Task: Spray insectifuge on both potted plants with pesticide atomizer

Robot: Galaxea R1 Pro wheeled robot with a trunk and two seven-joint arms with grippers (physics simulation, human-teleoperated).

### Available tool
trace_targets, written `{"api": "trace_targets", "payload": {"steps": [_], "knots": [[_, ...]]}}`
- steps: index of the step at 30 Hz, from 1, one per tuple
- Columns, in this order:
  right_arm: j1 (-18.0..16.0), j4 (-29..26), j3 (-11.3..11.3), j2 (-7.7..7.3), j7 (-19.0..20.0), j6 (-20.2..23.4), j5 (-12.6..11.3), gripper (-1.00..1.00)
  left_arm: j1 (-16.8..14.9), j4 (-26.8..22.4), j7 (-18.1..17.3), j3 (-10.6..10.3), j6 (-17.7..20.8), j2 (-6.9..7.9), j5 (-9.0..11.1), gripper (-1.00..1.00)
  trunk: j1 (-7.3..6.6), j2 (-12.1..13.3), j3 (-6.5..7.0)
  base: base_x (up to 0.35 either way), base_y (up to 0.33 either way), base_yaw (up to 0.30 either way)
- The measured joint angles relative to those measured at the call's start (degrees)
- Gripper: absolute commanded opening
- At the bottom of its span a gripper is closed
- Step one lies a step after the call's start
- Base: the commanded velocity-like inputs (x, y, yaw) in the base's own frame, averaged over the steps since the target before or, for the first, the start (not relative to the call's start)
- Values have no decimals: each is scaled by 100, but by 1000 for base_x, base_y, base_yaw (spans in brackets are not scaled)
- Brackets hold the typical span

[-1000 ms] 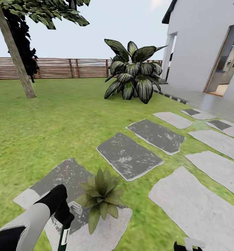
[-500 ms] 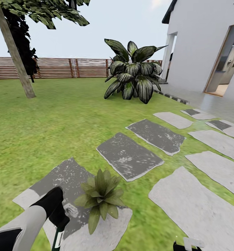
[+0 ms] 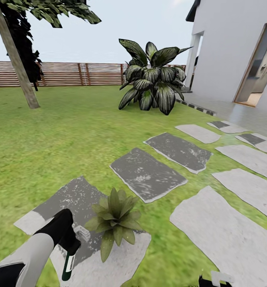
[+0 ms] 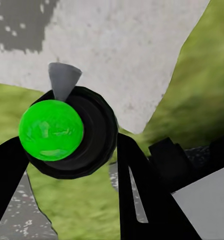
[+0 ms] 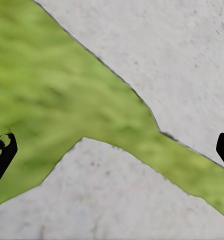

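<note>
The pesticide atomizer (image 3: 68,266) hangs in the left gripper (image 3: 71,247), low and just beside the potted plant (image 3: 114,220). It is a dark green bottle with a pale label, pointing down over a stepping stone (image 3: 105,263). In the left wrist view the bottle (image 4: 71,132) sits between the black jaws, which are clamped on it; its end shows a bright green ball. The plant stands on the same pale stone, with green lawn (image 3: 65,139) all around. More grey stones lead toward a white house (image 3: 233,52). Farther back are a big dark shrub (image 3: 153,79), a wooden fence (image 3: 69,73) and a tree trunk (image 3: 16,59). The right gripper (image 5: 112,150) has its jaws wide apart over grass and stone. The plant's pot is hidden by leaves.
</note>
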Motion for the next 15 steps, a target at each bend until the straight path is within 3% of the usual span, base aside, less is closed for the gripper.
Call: {"api": "trace_targets", "payload": {"steps": [8, 15], "knots": [[0, 6, 8, 8, 0, 0, 0, 100, 42, 43, 17, -12, -25, 27, -14, -100, 176, -321, -196, 0, 0, 0], [-1, 5, 7, 7, 0, -1, 0, 100, 214, 99, 17, -8, -39, 28, -3, -100, 176, -322, -199, 0, 0, 56]]}}
